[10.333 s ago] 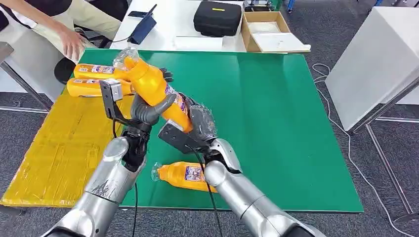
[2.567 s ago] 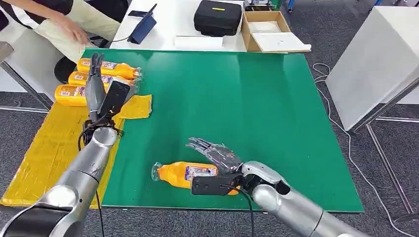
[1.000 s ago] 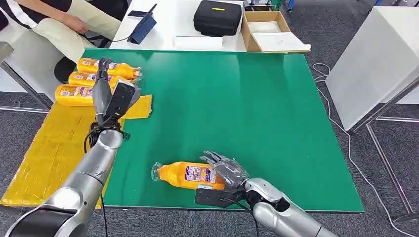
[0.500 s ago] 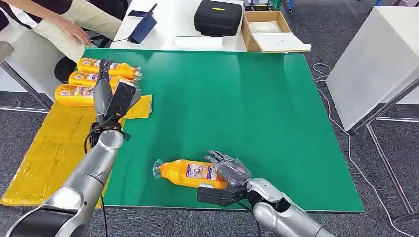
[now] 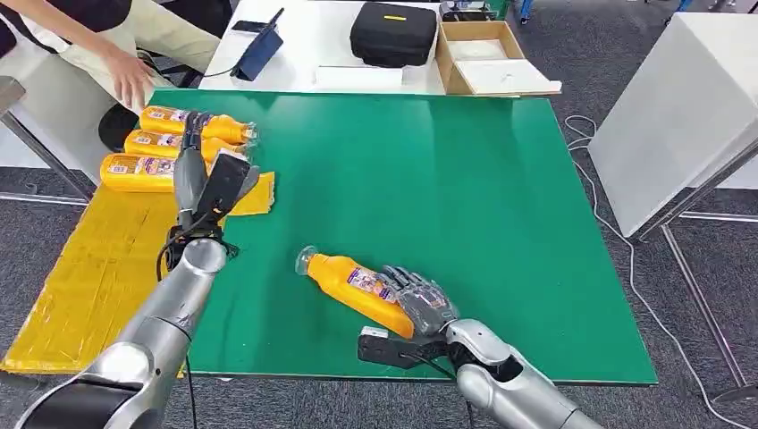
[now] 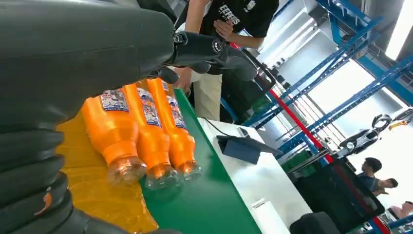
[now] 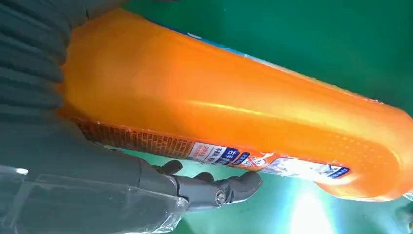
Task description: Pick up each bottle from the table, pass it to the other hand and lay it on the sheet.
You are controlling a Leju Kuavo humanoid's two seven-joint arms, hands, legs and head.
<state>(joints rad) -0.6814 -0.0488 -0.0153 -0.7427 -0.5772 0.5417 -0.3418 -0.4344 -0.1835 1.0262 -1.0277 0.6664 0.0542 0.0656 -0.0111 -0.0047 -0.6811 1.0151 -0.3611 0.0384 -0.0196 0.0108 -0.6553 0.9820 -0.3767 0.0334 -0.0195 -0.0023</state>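
Observation:
An orange bottle (image 5: pixel 353 286) with a clear cap end lies at a slant near the front edge of the green table (image 5: pixel 474 197). My right hand (image 5: pixel 425 306) grips its base end. In the right wrist view the bottle (image 7: pixel 234 107) lies against the palm with dark fingers (image 7: pixel 214 187) curled round it. My left hand (image 5: pixel 192 170) is open, fingers pointing up, held over the far end of the yellow sheet (image 5: pixel 98 268). Three more orange bottles (image 5: pixel 152 143) lie side by side on the sheet just beyond it, and show close up (image 6: pixel 146 131) in the left wrist view.
A person sits at the far left, one hand (image 5: pixel 134 80) near the sheet's far corner. Behind the green table stands a white table with a black case (image 5: pixel 393 31), a cardboard box (image 5: pixel 487 58) and a tablet (image 5: pixel 259 49). Another white table (image 5: pixel 679 98) stands at the right.
My right hand has closed on the bottle, and the bottle's cap end has swung away from me, so it now lies diagonally. The left arm has moved to the left and lower.

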